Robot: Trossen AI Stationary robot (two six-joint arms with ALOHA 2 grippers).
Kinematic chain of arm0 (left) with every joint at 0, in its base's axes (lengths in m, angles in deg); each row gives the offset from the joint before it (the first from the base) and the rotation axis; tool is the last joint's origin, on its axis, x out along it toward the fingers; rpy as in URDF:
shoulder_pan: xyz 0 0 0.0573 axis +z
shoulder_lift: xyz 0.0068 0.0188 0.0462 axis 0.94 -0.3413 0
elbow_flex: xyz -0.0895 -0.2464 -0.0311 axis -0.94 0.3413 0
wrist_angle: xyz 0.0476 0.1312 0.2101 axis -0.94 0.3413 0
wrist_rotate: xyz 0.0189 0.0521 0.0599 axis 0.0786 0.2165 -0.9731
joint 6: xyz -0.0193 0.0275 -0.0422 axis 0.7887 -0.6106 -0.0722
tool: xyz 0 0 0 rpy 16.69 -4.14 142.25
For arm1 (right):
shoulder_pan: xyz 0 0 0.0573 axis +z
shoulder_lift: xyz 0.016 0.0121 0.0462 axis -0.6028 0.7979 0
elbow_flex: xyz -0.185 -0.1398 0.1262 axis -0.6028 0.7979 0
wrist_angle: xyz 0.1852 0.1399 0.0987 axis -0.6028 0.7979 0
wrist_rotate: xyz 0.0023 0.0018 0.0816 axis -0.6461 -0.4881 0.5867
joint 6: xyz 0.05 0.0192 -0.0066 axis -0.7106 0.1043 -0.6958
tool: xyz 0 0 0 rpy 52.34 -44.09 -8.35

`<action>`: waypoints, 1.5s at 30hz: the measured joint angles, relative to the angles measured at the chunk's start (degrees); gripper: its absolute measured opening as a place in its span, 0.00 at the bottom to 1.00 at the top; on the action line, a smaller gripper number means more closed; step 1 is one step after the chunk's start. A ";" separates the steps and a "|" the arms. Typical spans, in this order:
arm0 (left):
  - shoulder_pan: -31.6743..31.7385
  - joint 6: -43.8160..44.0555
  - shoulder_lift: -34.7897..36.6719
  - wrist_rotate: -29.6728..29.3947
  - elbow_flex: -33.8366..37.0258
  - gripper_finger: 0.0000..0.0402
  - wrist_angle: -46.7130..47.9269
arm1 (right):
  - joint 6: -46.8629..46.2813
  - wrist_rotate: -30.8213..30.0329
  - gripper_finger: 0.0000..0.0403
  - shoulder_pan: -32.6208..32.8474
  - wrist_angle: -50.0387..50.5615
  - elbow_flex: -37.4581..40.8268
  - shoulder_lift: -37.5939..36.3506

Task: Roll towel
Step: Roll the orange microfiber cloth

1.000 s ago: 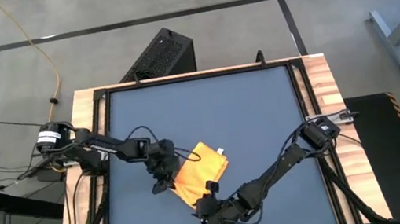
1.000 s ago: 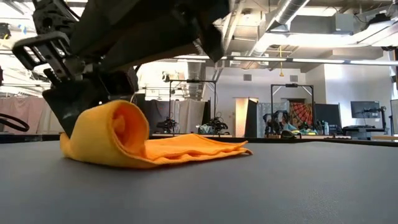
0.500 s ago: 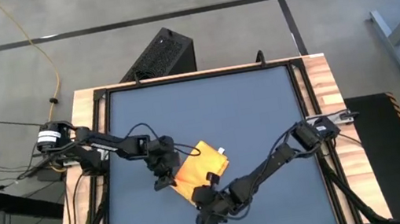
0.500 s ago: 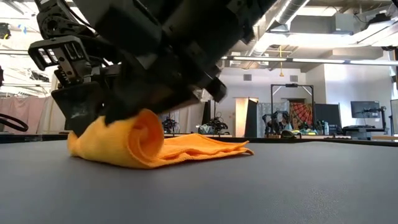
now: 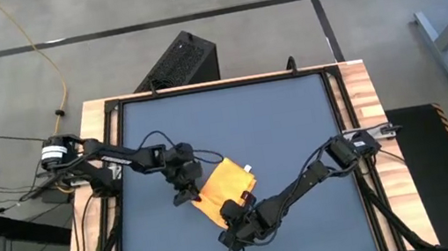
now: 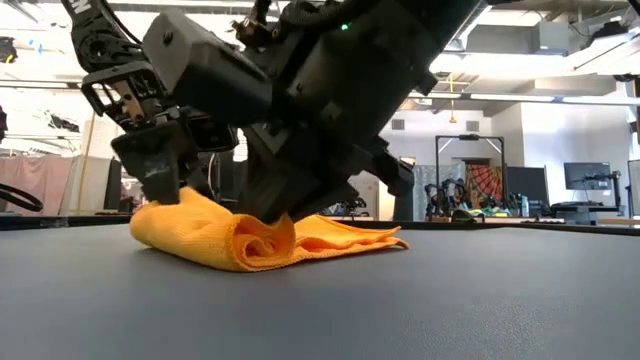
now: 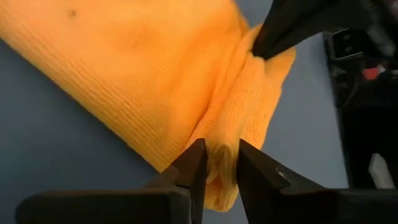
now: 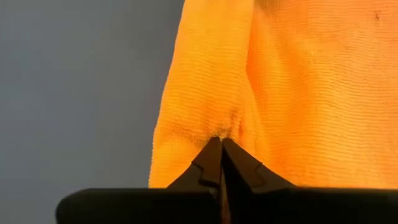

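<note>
The yellow-orange towel [image 5: 225, 181] lies on the dark blue tabletop [image 5: 295, 124], its white tag [image 5: 247, 169] at the far right corner. Its near-left end is rolled up [image 6: 262, 243]; the rest lies flat [image 6: 350, 236]. My left gripper [image 5: 188, 193] is opening on the roll's left end, also seen in the left wrist view [image 7: 216, 163]. My right gripper [image 5: 235, 209] is shut on the roll's near end, also seen in the right wrist view [image 8: 221, 154]. In the low view the right arm [image 6: 320, 120] stands behind and above the roll. My left gripper is letting go of the roll's end [image 7: 219, 140] between its two fingers, several layers of cloth. The fingers come from above, slanting down, and lie along the roll. The roll rests on the table. My right gripper pinches a pucker of cloth on the roll's outer layer [image 8: 225, 127] at its fingertips. It comes from above, slanting down from the near side. The roll lies on the table under the fingers.
Bare blue tabletop lies all round the towel, with most room toward the far edge [image 5: 230, 107]. A wooden frame [image 5: 362, 105] borders the table. Cables [image 5: 156, 149] trail along the left arm.
Both grippers have gone toward the table's far side, over the towel, the right one also down. The rolled end has turned over farther onto the flat part and looks lower and tighter. The towel's far end with the tag has stayed in place.
</note>
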 joint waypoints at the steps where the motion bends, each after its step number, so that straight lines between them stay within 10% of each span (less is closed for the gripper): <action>1: 0.54 -0.50 0.11 0.89 -0.01 0.18 0.04 | -0.04 0.24 0.06 -0.02 -0.67 0.02 0.53; 17: 3.48 -14.90 7.76 0.20 1.11 0.19 12.52 | -3.00 -1.12 0.05 -0.04 1.90 0.68 0.90; 23: -6.61 -17.01 21.45 -13.20 8.53 0.19 -2.37 | -2.56 -1.51 0.05 0.31 2.86 0.75 0.97; 28: -20.85 -34.90 25.31 -25.19 15.13 0.19 -15.48 | -1.92 -1.66 0.05 0.30 2.44 0.85 1.01; 45: -31.53 -55.44 4.53 -53.57 5.02 0.41 -9.01 | -2.25 -0.84 0.05 0.16 -0.35 0.92 0.99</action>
